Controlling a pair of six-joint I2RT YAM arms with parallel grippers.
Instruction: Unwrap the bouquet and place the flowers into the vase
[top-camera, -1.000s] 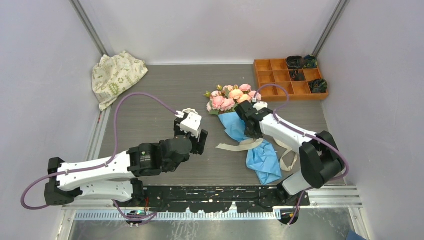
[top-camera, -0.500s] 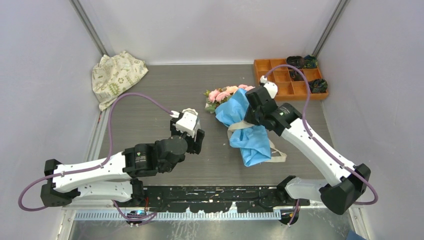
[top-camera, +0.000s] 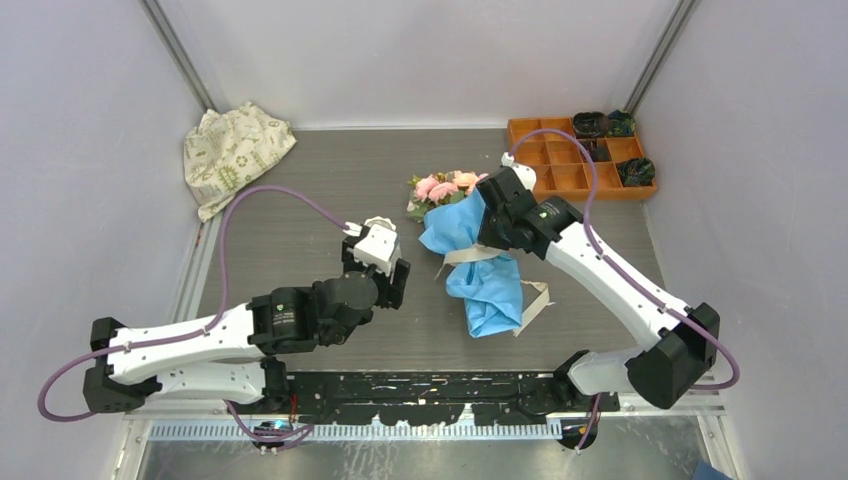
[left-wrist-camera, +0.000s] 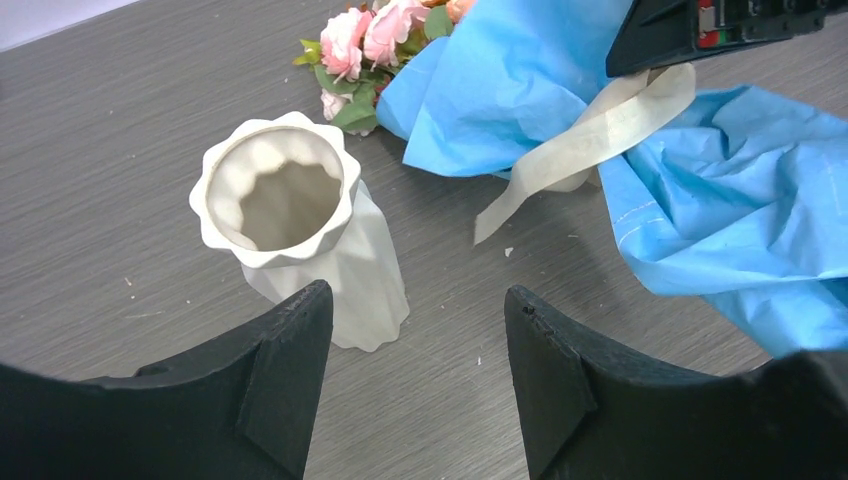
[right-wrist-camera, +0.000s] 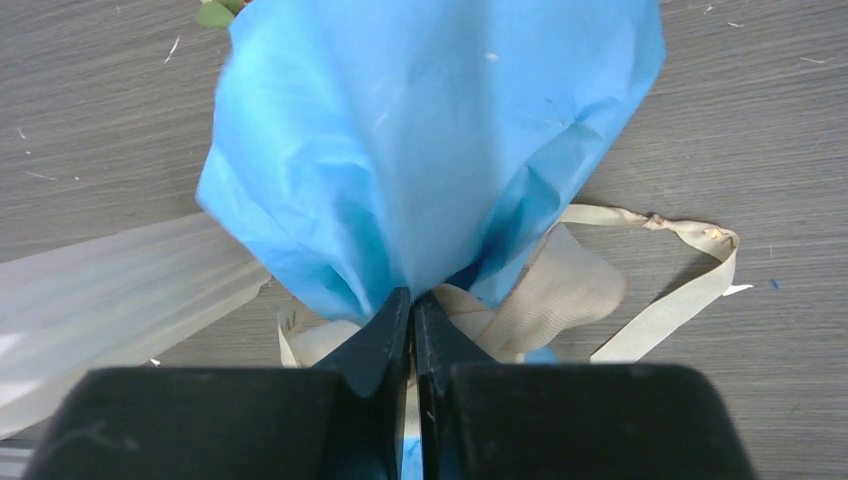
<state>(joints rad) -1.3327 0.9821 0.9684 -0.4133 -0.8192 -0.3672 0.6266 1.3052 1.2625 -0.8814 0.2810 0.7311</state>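
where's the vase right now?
Left wrist view, left of centre: the vase stands upright on the table just ahead of the left hand, the blue-wrapped bouquet to its right.

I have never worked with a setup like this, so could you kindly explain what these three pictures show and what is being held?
These are two robot arms bolted at the near edge of a grey table, each ending in a two-finger gripper. The overhead picture comes from a fixed camera above and behind them. The other two come from cameras on the wrists. The right gripper is shut on the beige ribbon around the blue wrapping paper of the bouquet. The ribbon trails from the paper. The left gripper is open and empty, facing a white vase. A patterned cloth and an orange tray lie at the back.
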